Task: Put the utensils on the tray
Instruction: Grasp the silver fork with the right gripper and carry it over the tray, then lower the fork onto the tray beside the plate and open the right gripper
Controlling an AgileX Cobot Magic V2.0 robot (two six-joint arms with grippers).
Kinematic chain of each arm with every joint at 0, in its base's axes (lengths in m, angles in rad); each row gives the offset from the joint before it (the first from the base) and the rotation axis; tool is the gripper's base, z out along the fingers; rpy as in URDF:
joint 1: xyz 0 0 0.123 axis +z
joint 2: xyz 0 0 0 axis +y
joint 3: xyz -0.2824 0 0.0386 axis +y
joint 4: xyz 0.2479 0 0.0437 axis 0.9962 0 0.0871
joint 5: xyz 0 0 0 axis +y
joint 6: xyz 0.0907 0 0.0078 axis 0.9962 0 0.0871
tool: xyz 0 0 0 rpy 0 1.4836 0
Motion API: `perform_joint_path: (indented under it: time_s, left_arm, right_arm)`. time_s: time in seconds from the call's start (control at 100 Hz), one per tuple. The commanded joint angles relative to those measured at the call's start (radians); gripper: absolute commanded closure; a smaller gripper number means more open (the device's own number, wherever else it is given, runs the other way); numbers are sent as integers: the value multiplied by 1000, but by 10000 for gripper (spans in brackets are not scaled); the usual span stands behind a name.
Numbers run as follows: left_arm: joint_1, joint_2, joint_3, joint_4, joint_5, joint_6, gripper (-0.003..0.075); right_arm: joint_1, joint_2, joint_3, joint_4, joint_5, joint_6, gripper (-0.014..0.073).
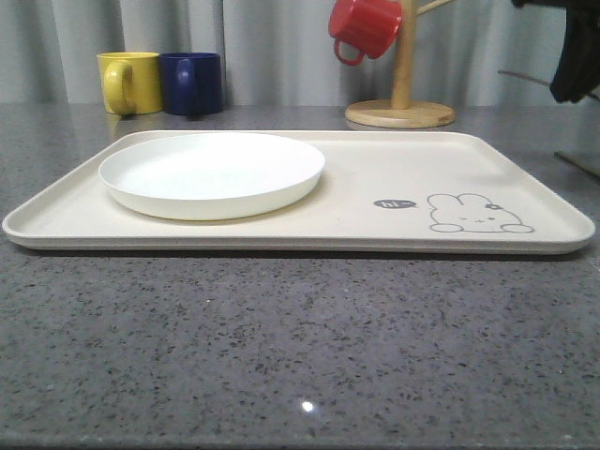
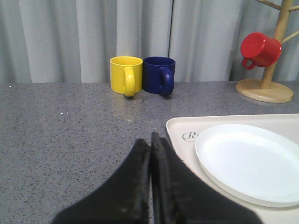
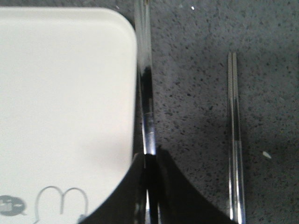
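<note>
A cream tray (image 1: 394, 164) lies across the middle of the grey speckled worktop (image 1: 300, 347), its long side toward the front edge. On its left half sits a round white plate (image 1: 212, 173); on the right half, near the front rim, is a grey rabbit drawing (image 1: 478, 214).

Toward the back left corner of the worktop stand a yellow mug (image 1: 129, 82) and a dark blue mug (image 1: 191, 82), touching side by side. Near the back edge, right of centre, a wooden mug stand (image 1: 401, 103) carries a red mug (image 1: 364, 26) on one of its pegs.

The left hand (image 2: 151, 184) has its dark fingers pressed together with nothing between them, over bare worktop just beside the tray's corner where the script lettering begins.

The right hand (image 3: 150, 186) is clamped on a slim shiny utensil (image 3: 146, 98) — only its straight handle is visible, so which piece it is cannot be told. That utensil runs along just outside the tray's rim near a rounded corner, over the worktop rather than over the tray. Well apart from it, a pair of flat silver chopsticks (image 3: 235, 140) lies on the worktop, the two sticks close together and parallel to the held piece. In the front view the right arm (image 1: 574, 56) shows dark at the far right.
</note>
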Motion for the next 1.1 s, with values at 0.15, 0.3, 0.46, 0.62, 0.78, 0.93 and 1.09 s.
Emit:
perform_joint_path:
  time_s: [0.15,0.3,0.46,0.62,0.78,0.93,1.09]
  left_arm:
    - [-2,7,-29,-7,-77,1,738]
    - [-2,7,-29,-7,-77,1,738]
    - [-2,7,-29,-7,-77,1,738]
    - [-2,7,-29,-7,-77,1,738]
    - [-2,7,-29,-7,-77,1,738]
    - [-2,7,-29,-7,-77,1,738]
    - [-2,7,-29,-9,-77,1,738]
  right_arm:
    - [153,-61,-78,-83,22,200,589]
    - [292,-37,-78,-298,27,477,589]
    - [409,7,-78,-449,25,675,589]
    - [483,60,-78,-477,-9,746,589]
    - [515,113,-96,-477,-36,772,589]
    - [525,155,-128,-474,-34,773,589]
    - [525,180,-137,-474,-34,790,589]
